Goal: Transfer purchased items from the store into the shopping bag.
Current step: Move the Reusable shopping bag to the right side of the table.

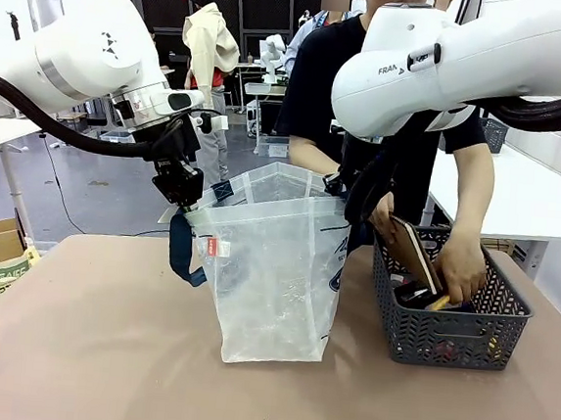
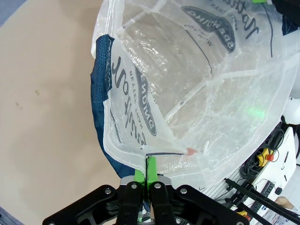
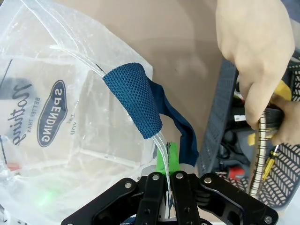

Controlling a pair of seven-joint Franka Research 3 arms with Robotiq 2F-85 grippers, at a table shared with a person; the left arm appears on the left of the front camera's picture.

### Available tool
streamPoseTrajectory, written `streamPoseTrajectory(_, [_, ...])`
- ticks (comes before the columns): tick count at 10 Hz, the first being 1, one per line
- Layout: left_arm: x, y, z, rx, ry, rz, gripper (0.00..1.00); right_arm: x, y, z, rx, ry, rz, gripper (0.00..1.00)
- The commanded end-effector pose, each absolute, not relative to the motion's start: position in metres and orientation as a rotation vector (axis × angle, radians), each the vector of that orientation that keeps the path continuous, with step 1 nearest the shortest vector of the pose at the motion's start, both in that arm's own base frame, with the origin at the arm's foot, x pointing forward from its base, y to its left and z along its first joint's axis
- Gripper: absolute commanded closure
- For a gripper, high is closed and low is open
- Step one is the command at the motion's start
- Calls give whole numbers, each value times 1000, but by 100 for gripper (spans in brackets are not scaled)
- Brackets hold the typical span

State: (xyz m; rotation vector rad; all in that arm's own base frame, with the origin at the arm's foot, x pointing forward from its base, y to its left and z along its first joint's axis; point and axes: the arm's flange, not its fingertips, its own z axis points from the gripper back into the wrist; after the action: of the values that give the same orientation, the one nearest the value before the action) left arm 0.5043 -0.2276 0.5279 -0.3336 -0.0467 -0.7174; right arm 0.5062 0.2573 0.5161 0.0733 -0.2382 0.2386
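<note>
The clear shopping bag (image 1: 275, 269) stands open in the middle of the table, held up by both grippers. My left gripper (image 1: 190, 200) is shut on the bag's left rim (image 2: 154, 157), beside the navy strap (image 2: 99, 93). At the right rim, next to another navy strap (image 3: 136, 98), my right gripper (image 3: 166, 161) is shut on the plastic. The inside of the bag (image 2: 197, 84) looks empty. The dark grey basket (image 1: 447, 333) sits right of the bag. A person's hands (image 1: 462, 270) reach into it, holding a brown spiral-bound notebook.
The person stands behind the basket at the far side. The brown tabletop (image 1: 101, 352) spreads in front of the bag. A cardboard box (image 1: 0, 269) sits off the table's left edge. White tables (image 1: 527, 197) stand behind at the right.
</note>
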Motion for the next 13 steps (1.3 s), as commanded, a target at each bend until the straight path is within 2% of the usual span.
streamPoseTrajectory(1, [502, -226, 526, -343, -61, -713, 100, 504, 256, 514, 71, -238, 230, 100])
streamPoseTrajectory(13, [502, -226, 526, -343, -61, -713, 100, 504, 256, 514, 71, -238, 230, 100])
